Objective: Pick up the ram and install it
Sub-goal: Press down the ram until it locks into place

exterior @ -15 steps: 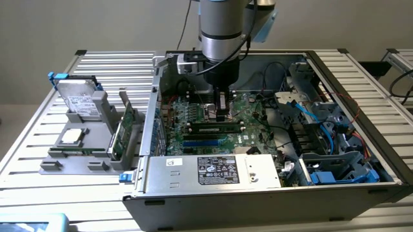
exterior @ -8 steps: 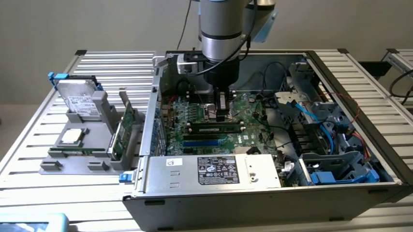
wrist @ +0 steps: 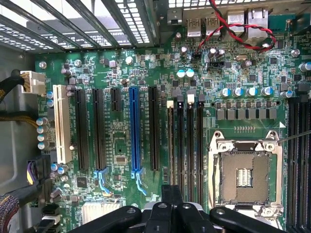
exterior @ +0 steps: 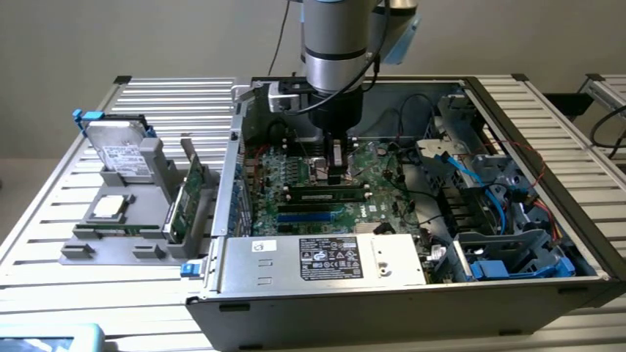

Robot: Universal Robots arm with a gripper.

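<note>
Nearest in the exterior view stands the open case [exterior: 391,293], its metal power-supply box [exterior: 323,258] with a white label along the front edge. Behind that lies the green motherboard [exterior: 293,183], and across it, in one of the black slots, the ram [exterior: 328,195] — a thin dark stick lying flat along its slot, apparently seated, though the angle does not let me be sure.

The gripper [exterior: 338,176] hangs straight down from the arm [exterior: 338,44], directly over the ram, its tip just above or touching the stick's middle. In the wrist view the jaws [wrist: 171,206] sit close together, narrow, with a thin dark edge running up between them in line with the slots [wrist: 184,145]; whether they are pinching the ram or merely resting on it I cannot tell.

On the board beside the slots is the bare CPU socket [wrist: 244,172] in its metal frame, and on the other side a blue slot [wrist: 134,131] and a white slot [wrist: 61,124].

To the exterior view's right, inside the case, blue cables [exterior: 470,172] loop over drive bays. To the exterior view's left, on the slatted counter [exterior: 59,213], a grey fixture [exterior: 117,242] holds a hard drive [exterior: 122,154] upright, a chip [exterior: 110,207] — flat — and a green card [exterior: 186,198] on edge.
</note>
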